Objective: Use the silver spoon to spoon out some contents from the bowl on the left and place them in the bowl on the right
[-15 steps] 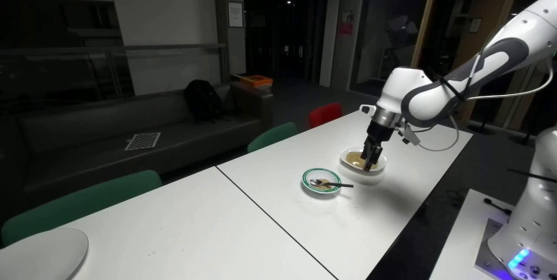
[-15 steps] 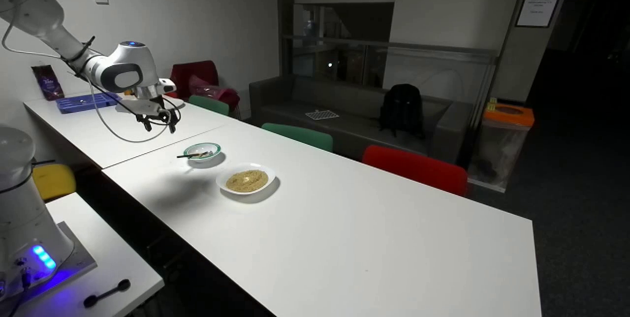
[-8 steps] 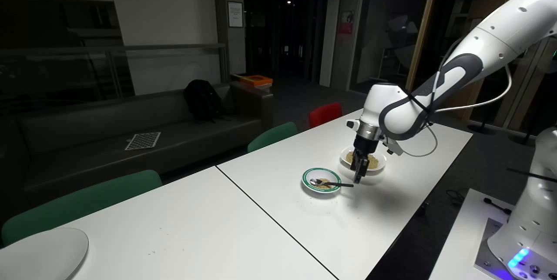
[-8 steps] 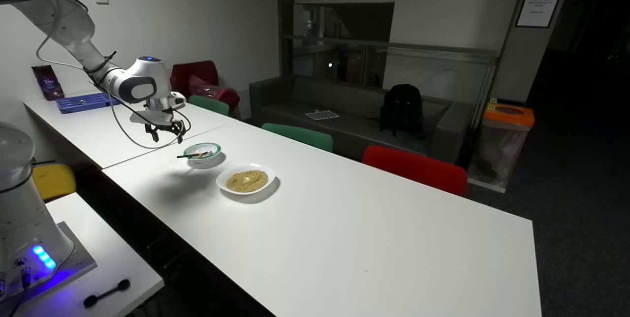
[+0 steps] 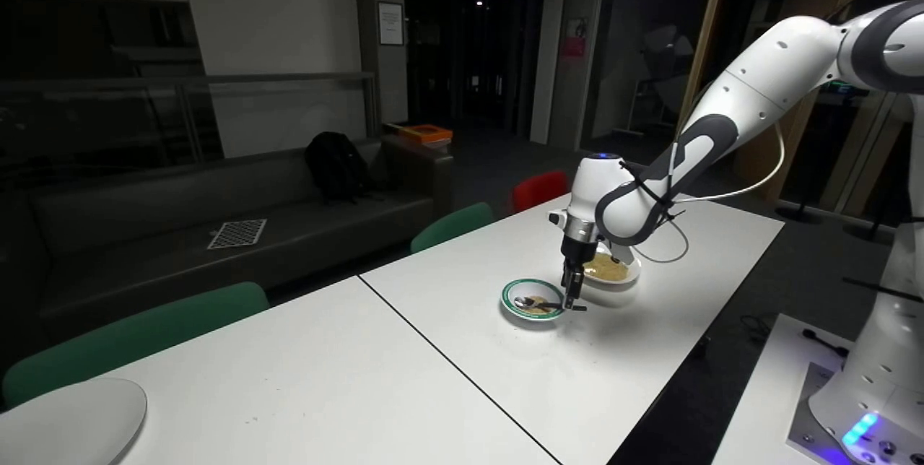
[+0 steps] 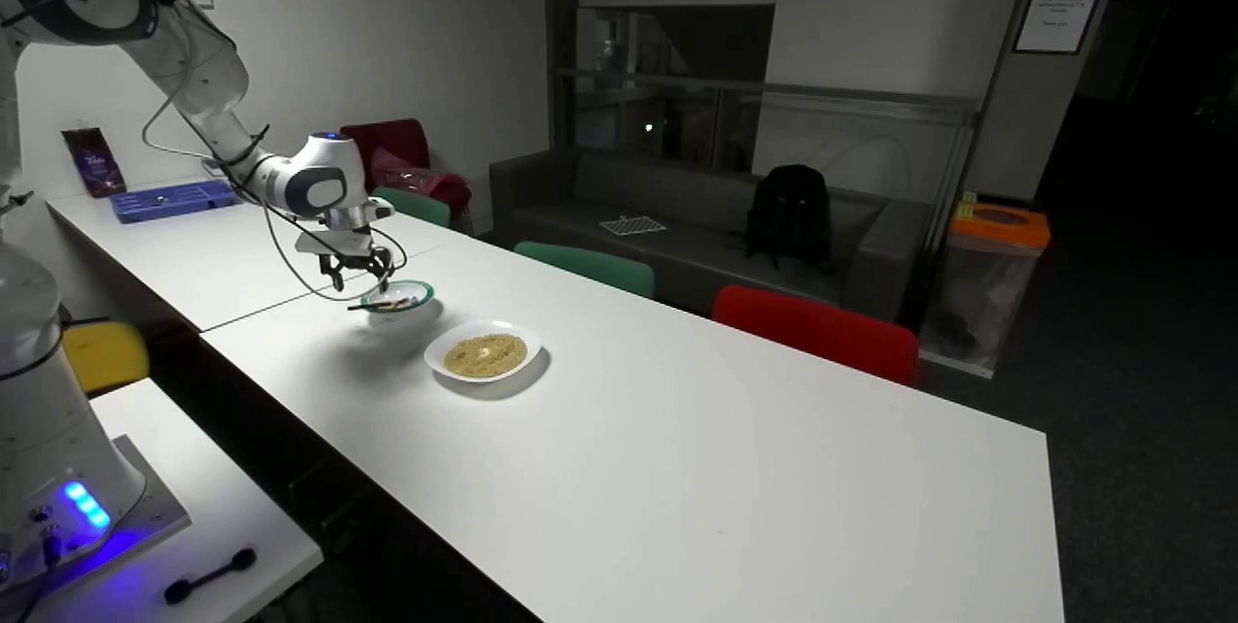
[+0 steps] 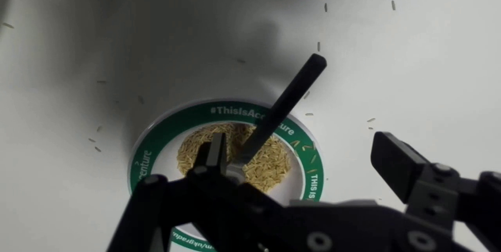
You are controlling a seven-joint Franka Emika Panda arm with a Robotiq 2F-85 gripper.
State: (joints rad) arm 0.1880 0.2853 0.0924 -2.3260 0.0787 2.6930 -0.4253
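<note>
The silver spoon [image 7: 287, 97] rests in the green-rimmed bowl on the left [image 5: 533, 315], its handle dark and jutting over the rim. Its shiny head [image 5: 522, 302] lies inside; in the wrist view my left finger hides most of it. Pale tan grains, the contents [image 7: 270, 166], cover part of that bowl's bottom. The white bowl on the right [image 6: 435, 362] holds a wider layer of the same grains. My gripper [image 7: 301, 142] stands open above the spoon handle, which passes closer to the left finger. The right fingertip [image 7: 395, 162] is over bare table. Nothing is gripped.
Loose grains [image 7: 309, 114] are scattered on the white table around the green-rimmed bowl. A white plate [image 5: 72, 422] sits at the far end of the table, near a blue tray [image 6: 174, 201]. Green chairs [image 6: 585, 267] and a red chair [image 6: 817, 333] line one long side.
The arm has reached out toward the green-rimmed bowl and come lower, so the gripper is now at the spoon handle. Bowls and spoon have not moved.
</note>
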